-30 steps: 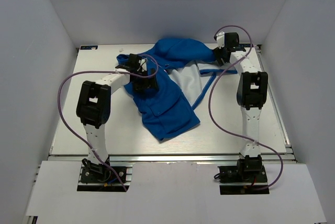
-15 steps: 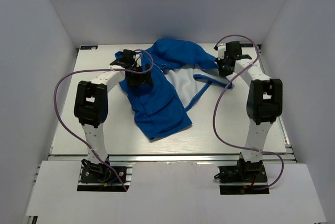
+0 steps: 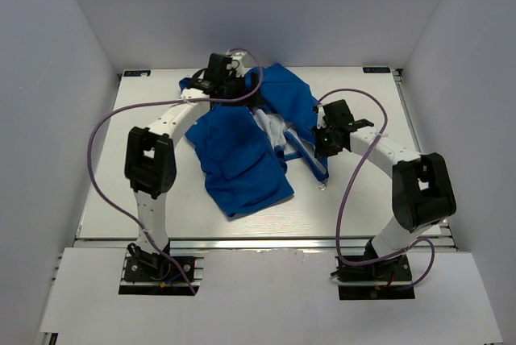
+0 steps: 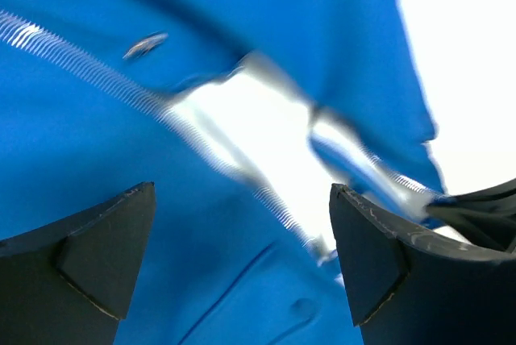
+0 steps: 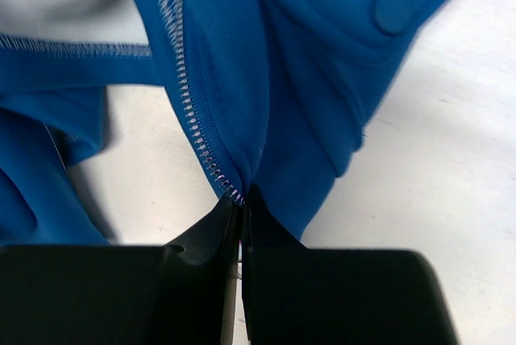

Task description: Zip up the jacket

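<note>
Works over a blue jacket (image 3: 242,168) heaped mid-bench (image 3: 407,111), toward the far edge, w/ white lining (image 3: 270,126) showing in the centre. Pinches the right jaws tight on the jacket's front edge, right at the end of the zip teeth (image 5: 187,95) (teeth run up and away from the tips in the wrist view). Shows a blue snap (image 5: 393,10) on a fold just beside that edge, bare bench under it. Reaches the left arm (image 3: 173,115) across to the jacket's far end. Holds the left jaws spread wide, gripping nothing, over blue cloth, a white patch and more zip teeth. Catches a small silvery bit (image 4: 145,44) on the blue, too blurred to id. Bends the right arm (image 3: 379,147) in from the right, approx. level w/ the jacket's middle.
</note>
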You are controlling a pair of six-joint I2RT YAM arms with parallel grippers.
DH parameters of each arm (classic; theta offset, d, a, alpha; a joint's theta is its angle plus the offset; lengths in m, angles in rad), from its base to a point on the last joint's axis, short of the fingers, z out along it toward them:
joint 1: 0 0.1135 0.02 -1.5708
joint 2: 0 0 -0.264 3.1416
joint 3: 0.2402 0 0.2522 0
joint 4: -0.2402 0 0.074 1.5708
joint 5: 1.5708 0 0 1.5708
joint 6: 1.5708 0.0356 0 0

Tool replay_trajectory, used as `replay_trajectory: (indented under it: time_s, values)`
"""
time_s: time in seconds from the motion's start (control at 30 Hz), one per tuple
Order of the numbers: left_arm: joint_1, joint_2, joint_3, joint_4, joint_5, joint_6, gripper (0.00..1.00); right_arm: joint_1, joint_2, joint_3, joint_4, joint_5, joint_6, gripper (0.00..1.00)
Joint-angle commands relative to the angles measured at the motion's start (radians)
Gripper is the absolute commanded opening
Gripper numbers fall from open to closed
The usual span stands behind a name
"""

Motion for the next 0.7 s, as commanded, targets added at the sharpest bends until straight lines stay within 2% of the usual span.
replay_trajectory:
  time_s: [0.0,0.13,0.33,0.47,0.67]
  values:
    - [-0.032,0.098,0.15,0.002,-0.015,-0.003,0.98,-0.004,-0.078,0.001,0.023,0.05,0.052,0.0]
    - [-0.038,0.203,0.27,-0.023,-0.021,-0.043,0.98,-0.006,-0.095,-0.007,0.021,0.063,0.038,0.0]
    - [-0.042,0.248,0.277,-0.012,-0.036,-0.081,0.98,-0.006,-0.098,-0.011,0.023,0.13,0.024,0.0]
    - [-0.048,0.263,0.252,0.032,-0.088,-0.104,0.98,-0.006,-0.101,-0.008,0.024,0.115,0.024,0.0]
    - [-0.049,0.332,0.304,0.109,-0.113,-0.198,0.97,-0.006,-0.112,-0.024,0.033,0.098,0.023,0.0]
